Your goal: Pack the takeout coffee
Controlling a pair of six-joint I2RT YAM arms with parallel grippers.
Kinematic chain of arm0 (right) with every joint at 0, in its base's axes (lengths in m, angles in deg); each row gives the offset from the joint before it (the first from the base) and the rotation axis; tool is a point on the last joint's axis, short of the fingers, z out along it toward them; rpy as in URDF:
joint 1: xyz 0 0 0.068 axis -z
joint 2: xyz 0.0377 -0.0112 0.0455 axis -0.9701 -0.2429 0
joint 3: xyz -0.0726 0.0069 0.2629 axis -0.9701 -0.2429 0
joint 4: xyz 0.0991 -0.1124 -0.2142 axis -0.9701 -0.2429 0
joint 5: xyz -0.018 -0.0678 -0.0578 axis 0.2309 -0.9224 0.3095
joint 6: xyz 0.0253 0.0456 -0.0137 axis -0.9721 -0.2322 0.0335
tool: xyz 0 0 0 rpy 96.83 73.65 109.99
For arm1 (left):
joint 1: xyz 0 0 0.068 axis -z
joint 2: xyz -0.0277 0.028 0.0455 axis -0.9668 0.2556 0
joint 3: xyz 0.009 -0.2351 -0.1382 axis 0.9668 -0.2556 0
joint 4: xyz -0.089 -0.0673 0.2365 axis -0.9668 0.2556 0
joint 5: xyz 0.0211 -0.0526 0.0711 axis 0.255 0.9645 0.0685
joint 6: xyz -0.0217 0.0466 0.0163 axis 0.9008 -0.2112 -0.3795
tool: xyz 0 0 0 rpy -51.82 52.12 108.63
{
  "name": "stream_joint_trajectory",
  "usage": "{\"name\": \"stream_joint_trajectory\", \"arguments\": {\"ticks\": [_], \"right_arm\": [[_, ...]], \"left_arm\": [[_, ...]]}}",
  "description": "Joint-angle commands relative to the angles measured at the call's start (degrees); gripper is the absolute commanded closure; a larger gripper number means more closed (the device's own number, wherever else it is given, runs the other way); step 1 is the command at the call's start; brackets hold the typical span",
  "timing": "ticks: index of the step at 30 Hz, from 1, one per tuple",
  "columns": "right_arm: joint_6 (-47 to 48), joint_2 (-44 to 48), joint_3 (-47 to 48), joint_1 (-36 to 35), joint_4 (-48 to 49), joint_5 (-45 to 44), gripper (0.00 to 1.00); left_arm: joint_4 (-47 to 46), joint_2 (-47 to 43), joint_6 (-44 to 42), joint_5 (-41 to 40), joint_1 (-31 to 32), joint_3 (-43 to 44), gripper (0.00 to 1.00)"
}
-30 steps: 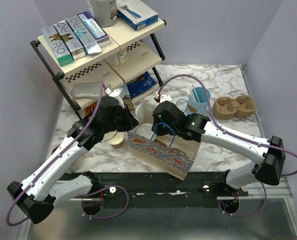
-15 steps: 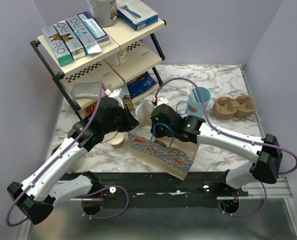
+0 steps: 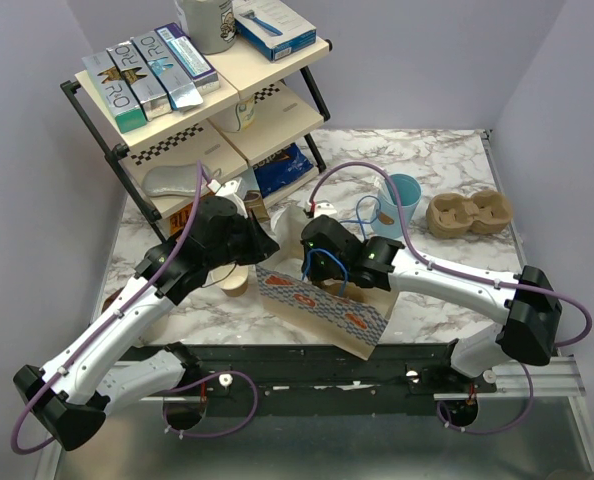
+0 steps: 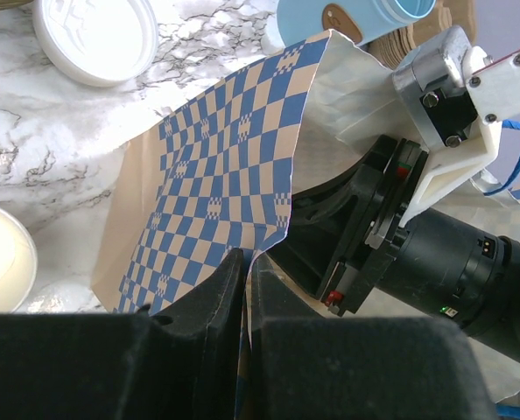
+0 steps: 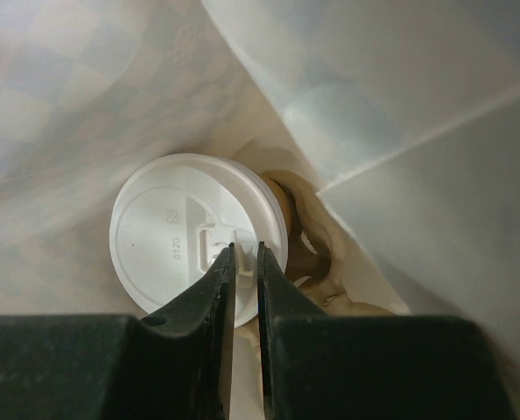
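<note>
Right claw (image 5: 245, 252) pushed deeper into bag (image 3: 322, 310).

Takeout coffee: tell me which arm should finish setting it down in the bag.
Right. The right end effector is inside the paper bag, pinching the takeout coffee by its white lid. The left end effector is clamped on the bag's edge, holding the mouth open.

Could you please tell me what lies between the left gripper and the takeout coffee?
The wall of the paper bag: the left wrist view shows the left gripper pinching its edge, the right wrist view the takeout coffee inside.
</note>
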Motion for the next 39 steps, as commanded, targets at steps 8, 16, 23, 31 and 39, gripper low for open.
{"name": "stream_joint_trajectory", "arguments": {"ticks": [8,16,23,31,39], "right_arm": [[-3.14,-0.53,-1.92,-0.42,1.55,-0.75,0.99],[-3.84,-0.18,-1.83,-0.33,1.12,-1.28,0.97],[-4.28,0.44,-1.22,-0.42,0.15,-2.16,0.71],[-5.07,1.66,-0.16,-0.42,-1.34,-3.56,0.61],[-4.99,4.3,1.33,-0.33,-2.14,-4.62,0.57]], "left_arm": [[0.22,-0.95,0.85,-0.44,0.61,-1.19,0.85],[0.58,-1.04,0.85,-0.7,0.61,-1.01,0.81],[0.49,-0.95,0.93,-0.7,0.7,-1.1,0.8],[0.66,-0.78,0.93,-0.7,0.61,-0.93,0.79],[0.49,-0.69,0.58,-0.44,0.7,-0.93,0.79]]}}
